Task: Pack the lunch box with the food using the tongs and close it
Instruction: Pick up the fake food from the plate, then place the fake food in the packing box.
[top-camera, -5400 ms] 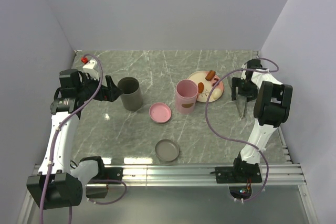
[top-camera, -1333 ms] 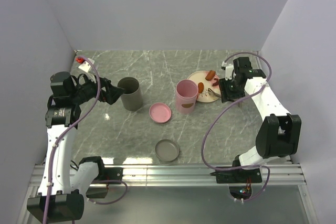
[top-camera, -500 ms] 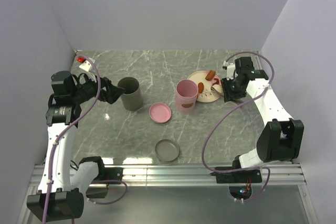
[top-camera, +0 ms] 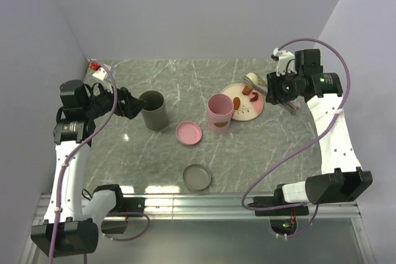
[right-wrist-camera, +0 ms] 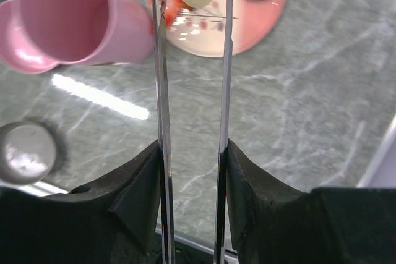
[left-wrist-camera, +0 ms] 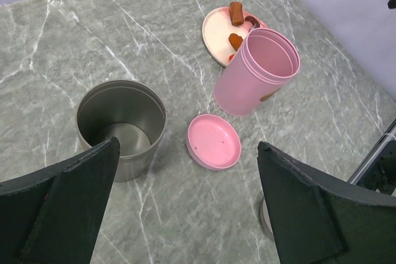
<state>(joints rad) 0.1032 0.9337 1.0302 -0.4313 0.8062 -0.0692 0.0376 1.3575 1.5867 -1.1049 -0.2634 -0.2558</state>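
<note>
Right gripper is half closed, pinching both arms of the tongs, tips poised over the plate's rim with a cream-white piece of food between them. Sausage pieces lie on that plate, just beside the open pink lunch box. Best bet: keep squeezing the held piece gently. Left gripper hangs wide open, empty, beside the grey canister.

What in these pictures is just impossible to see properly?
Tips of the slim grey metal tongs: blurred and cut off by the top edge in the right wrist view, so the food between them is only partly seen.
Round pink plate: partly behind the pink cylindrical canister in the left wrist view, so the reddish-brown sausage pieces cannot be counted.
Dark mark on the canister: too small in the top view.
</note>
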